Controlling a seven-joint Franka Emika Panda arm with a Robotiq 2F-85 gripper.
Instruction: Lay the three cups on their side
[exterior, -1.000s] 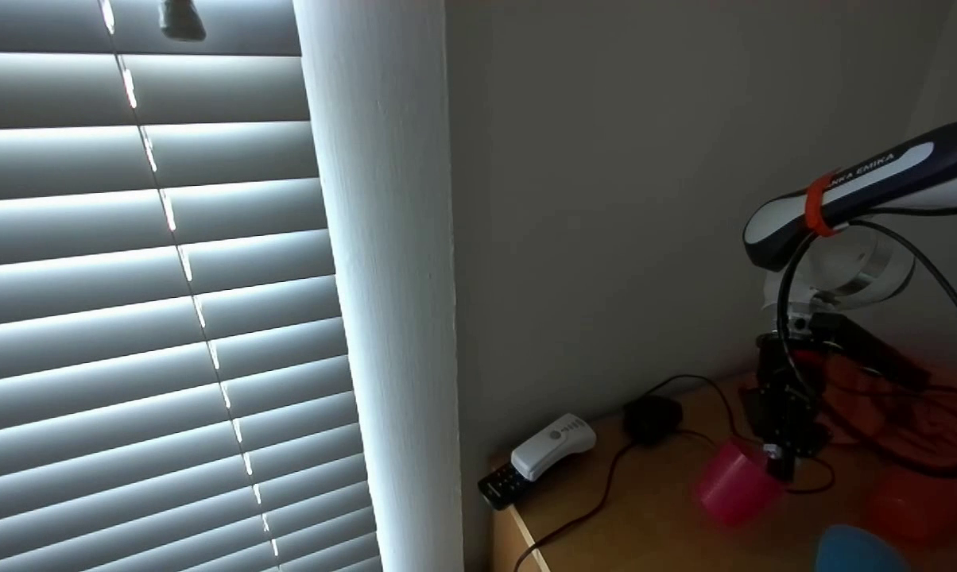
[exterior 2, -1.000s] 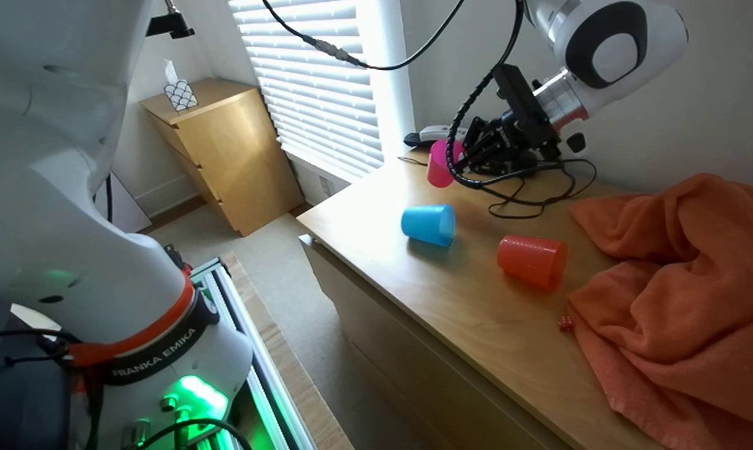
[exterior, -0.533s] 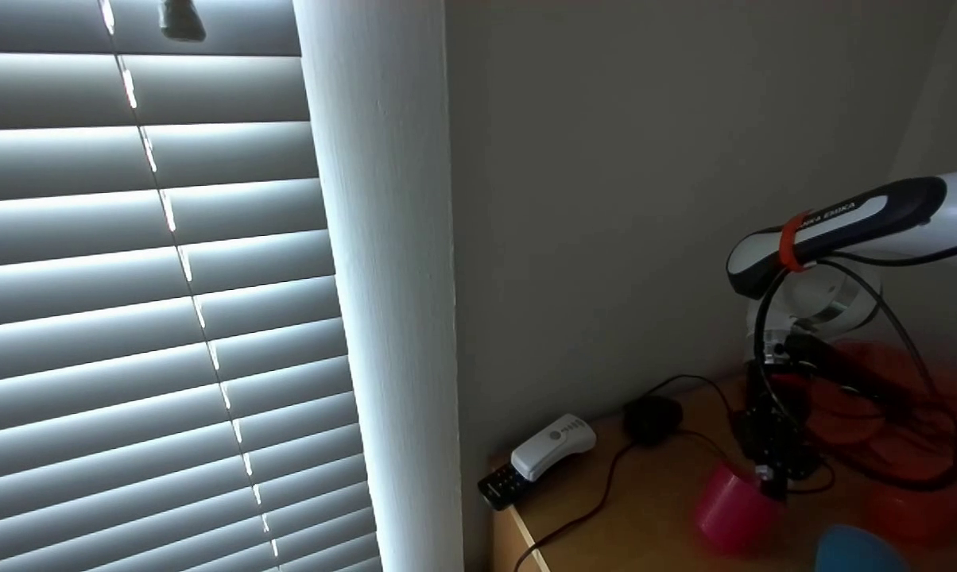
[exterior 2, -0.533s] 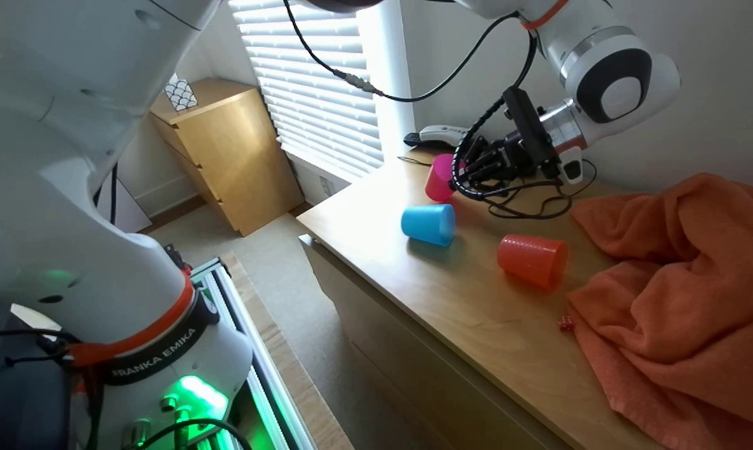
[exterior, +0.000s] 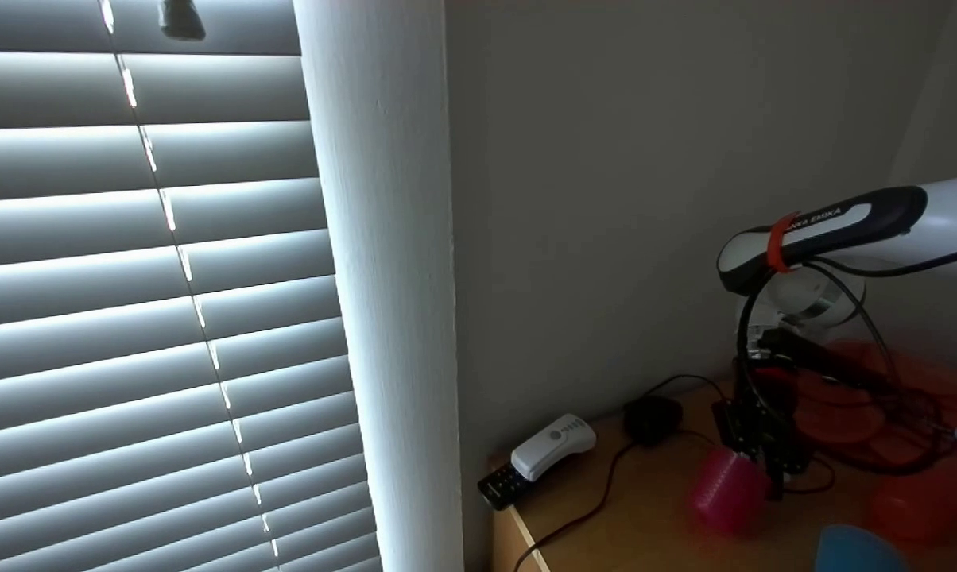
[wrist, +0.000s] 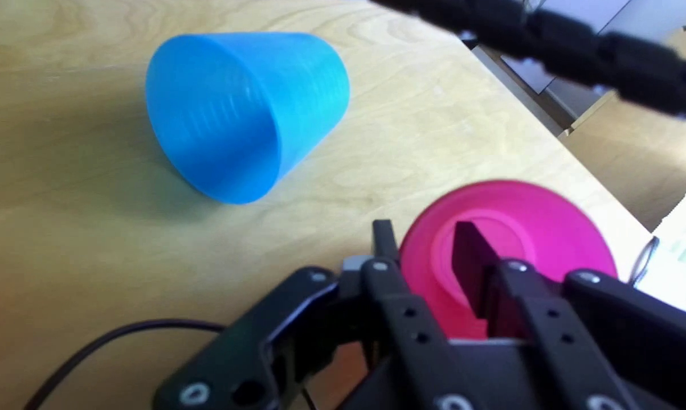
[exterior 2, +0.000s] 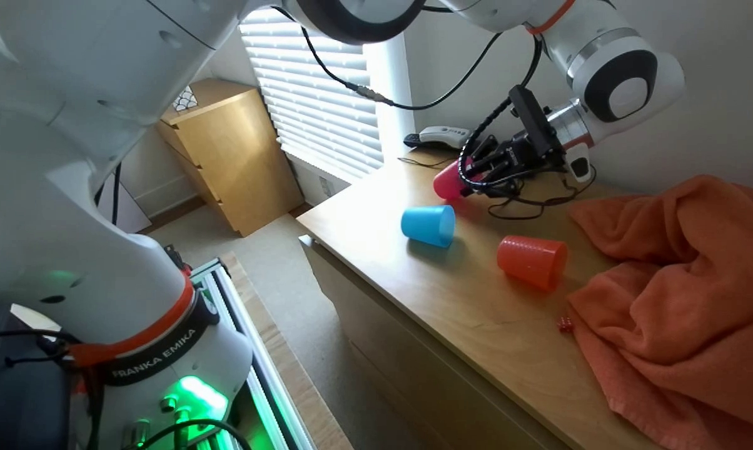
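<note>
Shows inside of pink cup [wrist: 539, 239] in wrist vw only. In both exterior vws, tilted, twd back corner of counter [exterior 2: 470, 300] by blinds [exterior 2: 317, 94]. On sides: blue cup [exterior 2: 425, 225], nearer blinds-end edge, & red cup [exterior 2: 528, 260]. At gripper [wrist: 427, 239]: spread partway, straddling pink rim, w/ 1 tip inside; unclear if touching.

Rumpled orange cloth [exterior 2: 683, 306]; white device [exterior: 554, 446] overlapping black remote [exterior: 502, 486]; blinds [exterior: 153, 290]

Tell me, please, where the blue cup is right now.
In an exterior view, the blue cup lies on its side on the wooden surface, left of the red cup and just below the pink cup in the picture.
</note>
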